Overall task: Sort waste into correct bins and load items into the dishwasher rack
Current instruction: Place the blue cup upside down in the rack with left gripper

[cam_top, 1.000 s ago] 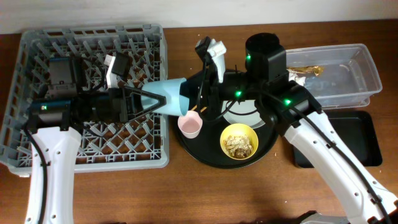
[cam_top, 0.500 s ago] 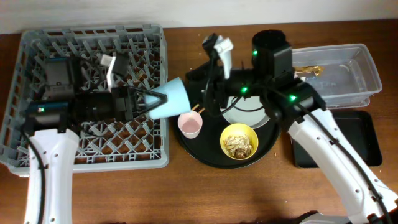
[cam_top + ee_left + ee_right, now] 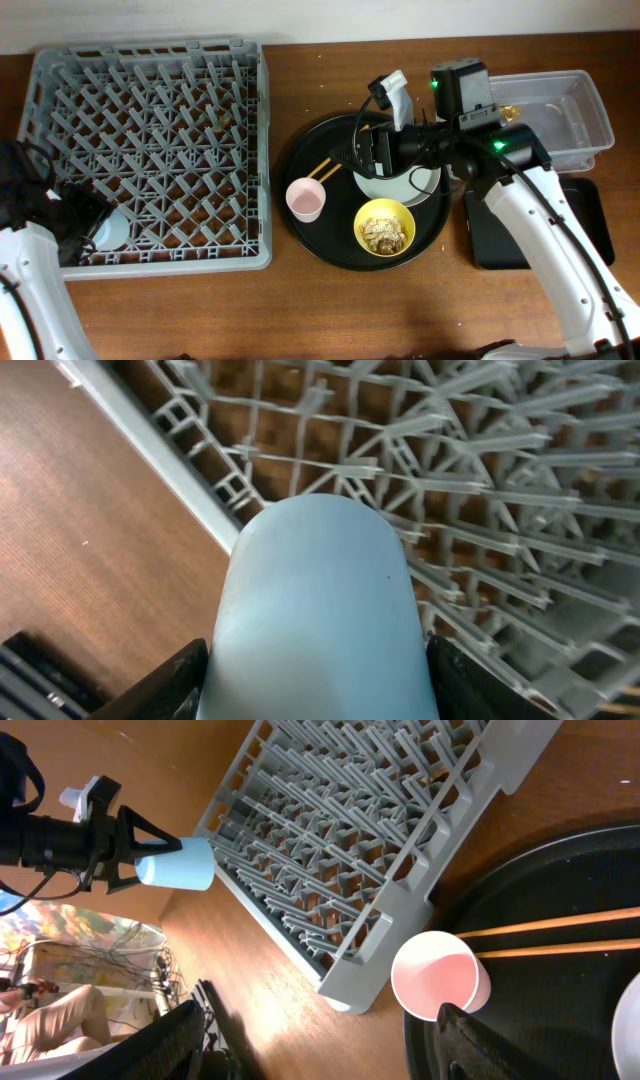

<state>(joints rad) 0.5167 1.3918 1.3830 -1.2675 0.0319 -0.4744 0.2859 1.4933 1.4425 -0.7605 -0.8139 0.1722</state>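
My left gripper (image 3: 315,652) is shut on the light-blue cup (image 3: 315,600), which is held on end over the front left corner of the grey dishwasher rack (image 3: 150,130). From above, the cup (image 3: 108,228) shows just inside that corner. My right gripper (image 3: 372,150) hangs open and holds nothing, above the round black tray (image 3: 330,245). On that tray are a pink cup (image 3: 305,200), chopsticks (image 3: 325,170), a pale plate (image 3: 405,185) and a yellow bowl (image 3: 385,226) with beige food scraps. In the right wrist view the pink cup (image 3: 440,975) sits near my right finger (image 3: 510,1045).
A clear tub (image 3: 560,125) at the back right holds a brown-gold wrapper (image 3: 497,110). In front of it lies a shallow black rectangular tray (image 3: 545,235), partly under my right arm. Bare wooden table (image 3: 300,310) runs along the front.
My right gripper has let go of the light-blue cup, opened and drawn back to the right. The left gripper closed on the cup and carried it to the rack's front left corner.
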